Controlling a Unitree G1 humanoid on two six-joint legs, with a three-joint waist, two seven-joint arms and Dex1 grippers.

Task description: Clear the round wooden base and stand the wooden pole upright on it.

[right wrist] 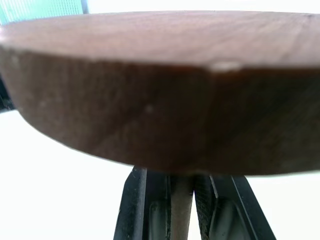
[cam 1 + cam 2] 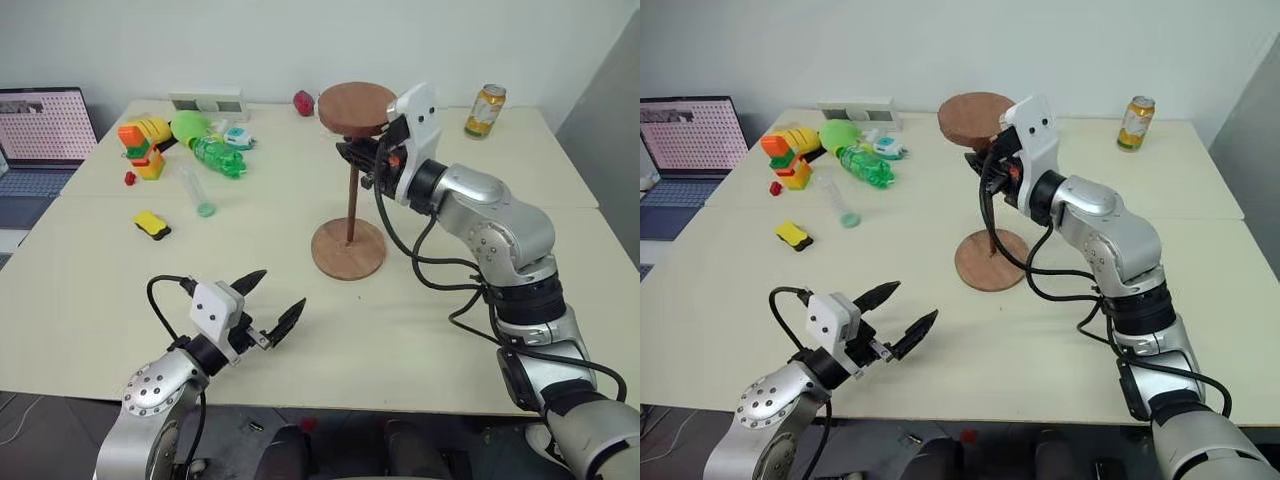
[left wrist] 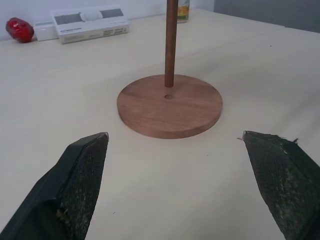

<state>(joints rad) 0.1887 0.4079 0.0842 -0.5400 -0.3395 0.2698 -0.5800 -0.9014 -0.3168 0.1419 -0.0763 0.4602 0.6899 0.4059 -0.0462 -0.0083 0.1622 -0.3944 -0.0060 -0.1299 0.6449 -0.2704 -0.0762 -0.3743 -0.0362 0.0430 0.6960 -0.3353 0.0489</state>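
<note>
round wooden base (image 2: 348, 250) sits mid-table (image 2: 300, 330). wooden pole (image 2: 352, 195) is held upright just above it, disc end up. Right gripper (image 2: 362, 158) at the pole top, directly under the disc. Left gripper (image 2: 272, 300) at base's 7 o'clock, well apart. Can (image 2: 485, 110) at 1 o'clock, far. Toy and bottle cluster (image 2: 185, 140) at 10 o'clock. Laptop (image 2: 40, 135) further left, off the table's edge.

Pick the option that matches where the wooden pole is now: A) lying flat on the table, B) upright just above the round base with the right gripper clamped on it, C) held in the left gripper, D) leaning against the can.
B: the wooden pole is held upright just above the round wooden base, its rod pinched just under the top disc by the right gripper.
</note>
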